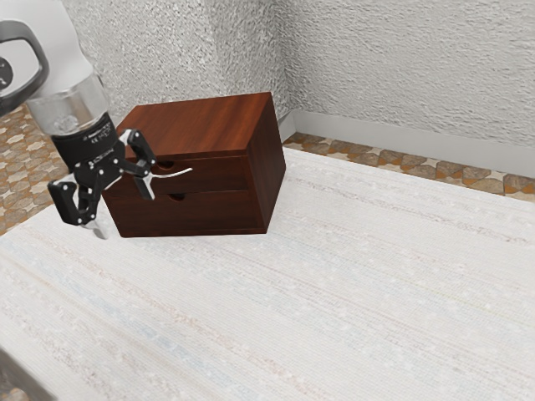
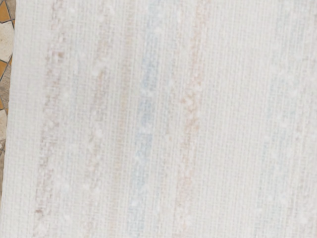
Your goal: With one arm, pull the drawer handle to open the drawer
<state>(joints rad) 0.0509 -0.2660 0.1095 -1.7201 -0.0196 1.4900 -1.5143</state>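
Under our hand lies the whitish woven table (image 2: 163, 124). Our black two-finger gripper (image 1: 124, 209) holds its fingers spread before the dark-brown wooden two-drawer cabinet (image 1: 209, 125). One finger seems to touch the thin pale curved handle (image 1: 174, 172) of the upper drawer (image 1: 213, 174), whose front sits level with the lower one. A rough grey wall (image 1: 401, 58) stands behind.

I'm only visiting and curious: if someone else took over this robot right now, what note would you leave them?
Gripper: open, holding nothing, in front of the wooden cabinet, toward the exterior view's left end of its front.
Drawer handle: thin pale bar on the upper drawer, beside one finger, not gripped.
Done: approach only; the drawer looks shut.
Left: close on the handle and pull the drawer out.
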